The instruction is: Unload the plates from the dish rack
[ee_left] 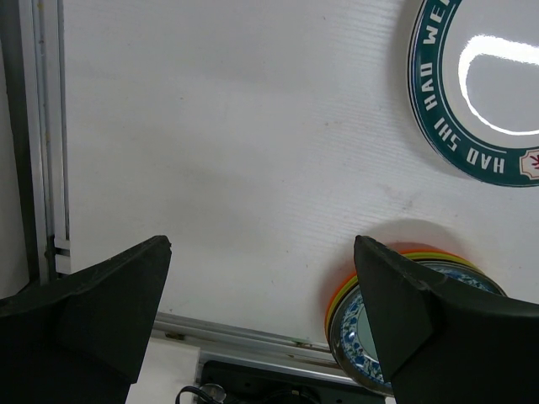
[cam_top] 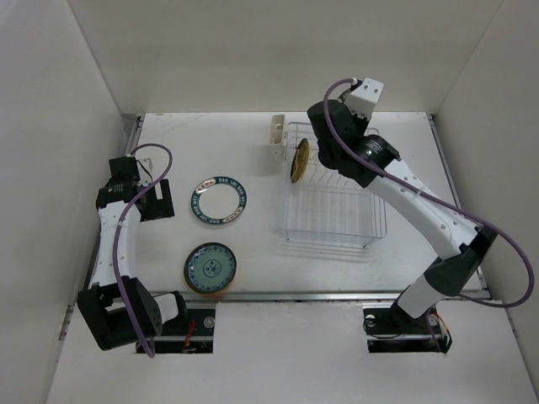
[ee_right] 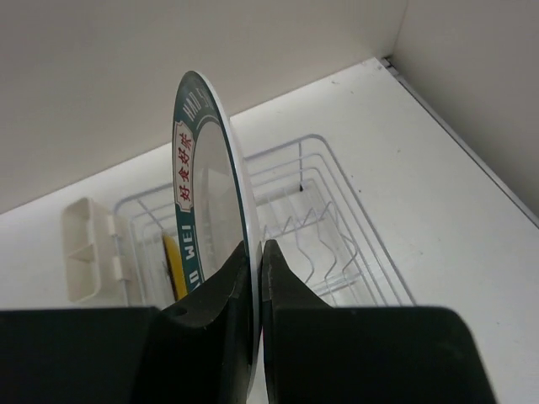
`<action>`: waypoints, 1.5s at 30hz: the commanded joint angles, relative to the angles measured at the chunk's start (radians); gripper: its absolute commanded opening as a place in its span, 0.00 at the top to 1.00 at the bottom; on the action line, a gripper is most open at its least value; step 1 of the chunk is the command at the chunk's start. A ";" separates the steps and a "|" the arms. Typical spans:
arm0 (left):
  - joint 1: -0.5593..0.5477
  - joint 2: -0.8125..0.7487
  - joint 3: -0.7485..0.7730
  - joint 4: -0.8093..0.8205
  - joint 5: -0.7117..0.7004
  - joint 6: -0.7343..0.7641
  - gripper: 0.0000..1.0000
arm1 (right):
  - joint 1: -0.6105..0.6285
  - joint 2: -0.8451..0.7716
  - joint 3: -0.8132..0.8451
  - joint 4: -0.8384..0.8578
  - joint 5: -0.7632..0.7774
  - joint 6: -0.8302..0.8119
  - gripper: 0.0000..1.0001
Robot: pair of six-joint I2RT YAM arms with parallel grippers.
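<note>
Teal-rimmed plate (ee_right: 210, 194) is pinched on edge by the right gripper (ee_right: 254, 252) over the rack (cam_top: 337, 229); one yellow plate (cam_top: 299, 160) waits inside. To its left, a stack (cam_top: 210, 268) and a single plate (cam_top: 217, 202) lie unloaded; the left gripper (ee_left: 261, 244) is spread, empty.

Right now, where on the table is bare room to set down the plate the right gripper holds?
Bare table lies along the far wall left of the cream cup, and in the strip between the teal-rimmed plate and the dish rack. Crowded: the near left, with the plate stack and open left gripper.
</note>
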 commanded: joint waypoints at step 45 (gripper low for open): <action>0.036 -0.010 -0.022 0.038 -0.026 -0.031 0.06 | 0.141 0.694 0.274 0.170 -1.040 -0.090 0.25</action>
